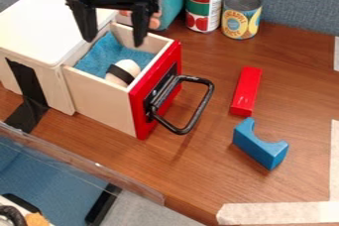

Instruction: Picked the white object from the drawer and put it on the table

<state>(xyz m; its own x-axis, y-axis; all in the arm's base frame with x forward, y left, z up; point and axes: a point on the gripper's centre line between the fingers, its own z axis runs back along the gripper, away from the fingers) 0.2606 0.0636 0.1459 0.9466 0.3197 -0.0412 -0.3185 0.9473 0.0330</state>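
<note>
Because the white object lies inside the drawer, close behind its front, a slanted descent could knock a finger on that front and push the drawer shut. The gripper is above the drawer's rear, fingers spread and pinching nothing. Closing too far back might catch only the cloth. A low lift could snag the drawer's handle, and the rounded shape may roll once on the table.
</note>
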